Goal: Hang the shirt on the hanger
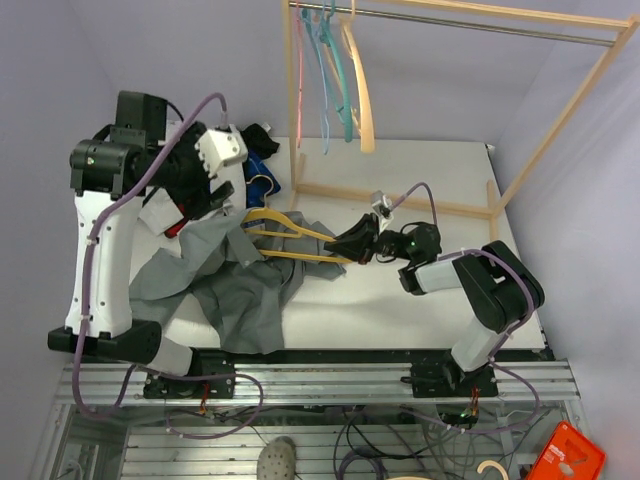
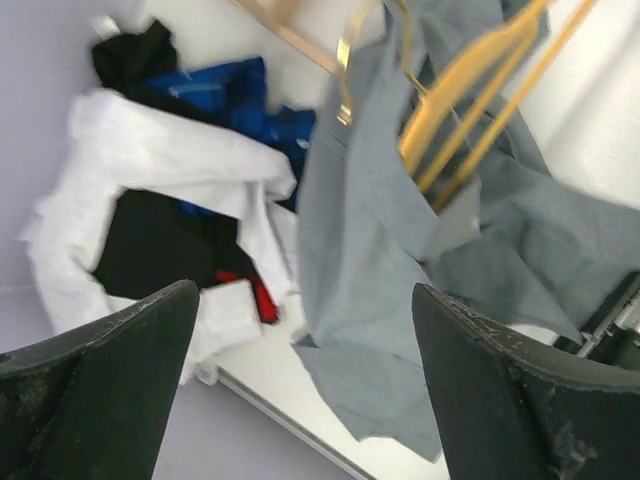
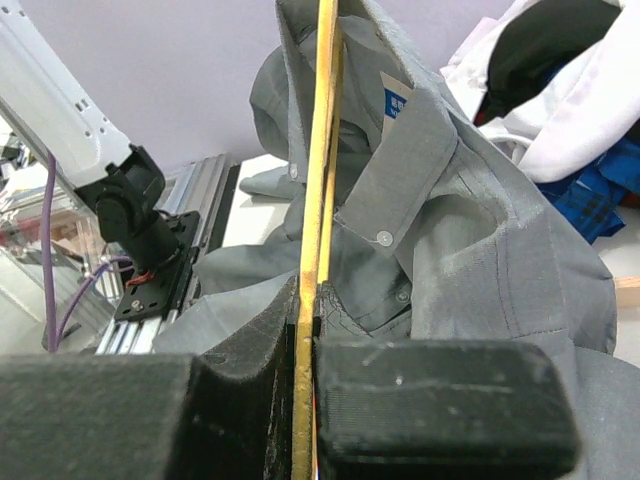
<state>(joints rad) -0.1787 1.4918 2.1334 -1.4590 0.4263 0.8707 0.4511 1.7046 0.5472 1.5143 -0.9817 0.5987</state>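
left gripper [image 2: 302,300] wide apart above shirt [image 2: 370,230] | right gripper [image 3: 305,345] clamped on hanger [image 3: 322,150] | hanger's left end inside shirt collar

One shirt [image 1: 215,275]; one yellow hanger [image 1: 305,257]

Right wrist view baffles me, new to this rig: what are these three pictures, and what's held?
Two robot arms stand at the near edge of a table. One picture looks down from above; the others come from a camera on each wrist. The right end effector is clamped on the yellow hanger, which runs into the collar of the grey shirt. The left end effector is open and empty, facing the shirt and a pile of white, blue and black clothes.
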